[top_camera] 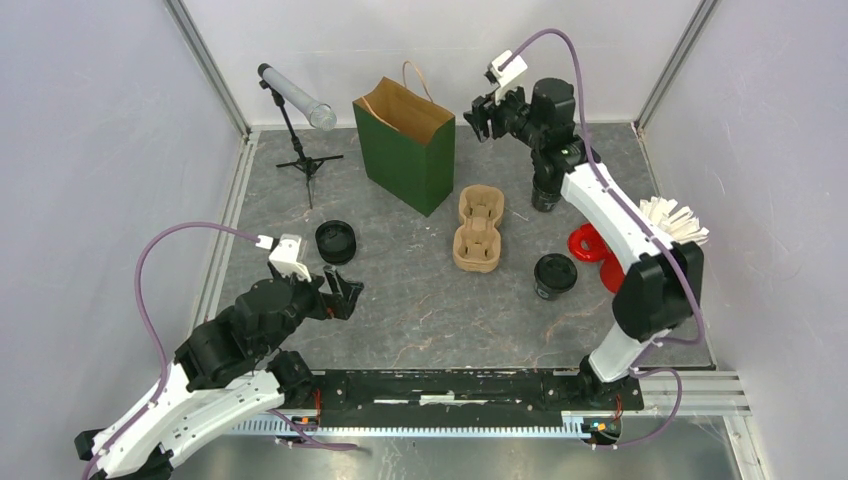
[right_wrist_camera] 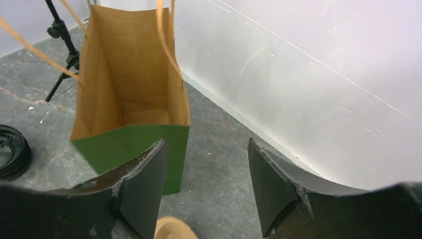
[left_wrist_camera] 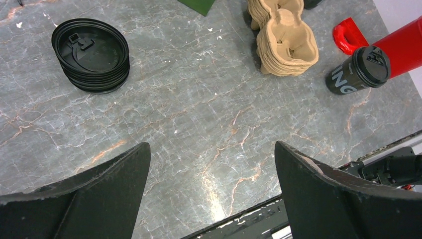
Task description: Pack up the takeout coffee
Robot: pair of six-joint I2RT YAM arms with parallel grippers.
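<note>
- While the takeout coffee [top_camera: 555, 273] stands lidded on the table, we see it to the right of the pulp tray [top_camera: 478, 230], not touching it.
- Our left gripper [left_wrist_camera: 211, 164] hangs over bare table, fingers spread wide, holding nothing.
- Our right gripper [right_wrist_camera: 206, 169] is raised beside the green bag [right_wrist_camera: 124, 144], jaws parted and empty.
</note>
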